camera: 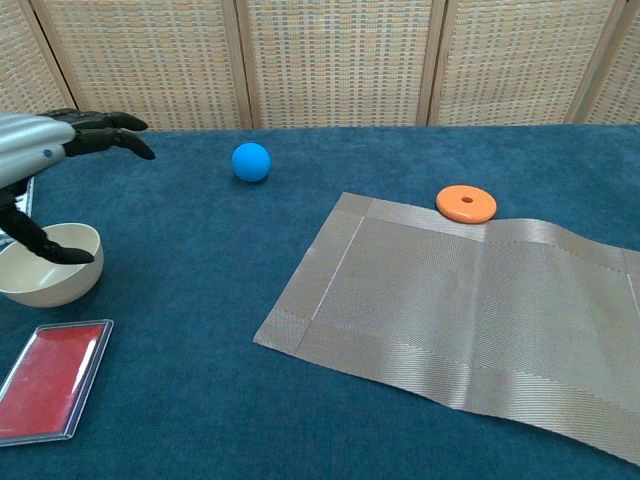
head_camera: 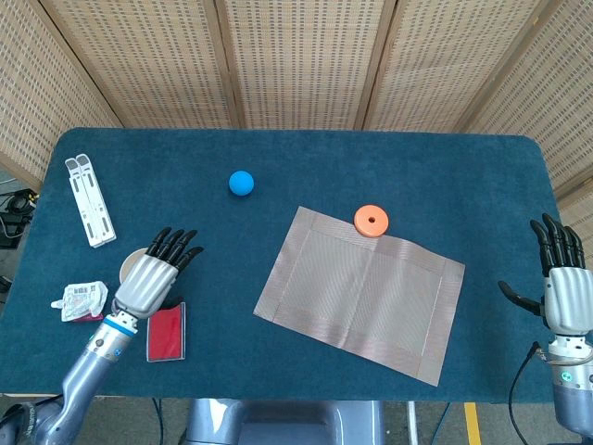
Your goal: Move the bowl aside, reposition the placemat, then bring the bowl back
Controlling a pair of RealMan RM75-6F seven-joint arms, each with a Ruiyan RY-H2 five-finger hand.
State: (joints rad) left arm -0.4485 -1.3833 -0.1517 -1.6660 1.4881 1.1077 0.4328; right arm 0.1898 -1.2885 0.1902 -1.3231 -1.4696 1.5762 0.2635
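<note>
The cream bowl [camera: 50,270] stands on the blue table at the near left; in the head view only a sliver of the bowl [head_camera: 129,264] shows beside my left hand [head_camera: 153,274]. My left hand [camera: 62,138] hovers over it with fingers stretched out and apart, the thumb reaching down by the bowl's rim, and nothing is gripped. The woven grey-brown placemat [head_camera: 361,292] lies skewed right of centre, also seen low in the chest view as the placemat [camera: 450,310]. At the table's right edge my right hand [head_camera: 563,278] is empty, fingers straight.
An orange disc [head_camera: 371,221] sits on the mat's far edge. A blue ball [head_camera: 241,183] lies at the back centre. A white stand [head_camera: 90,199], a crumpled packet [head_camera: 79,301] and a red card case [head_camera: 167,332] surround the bowl.
</note>
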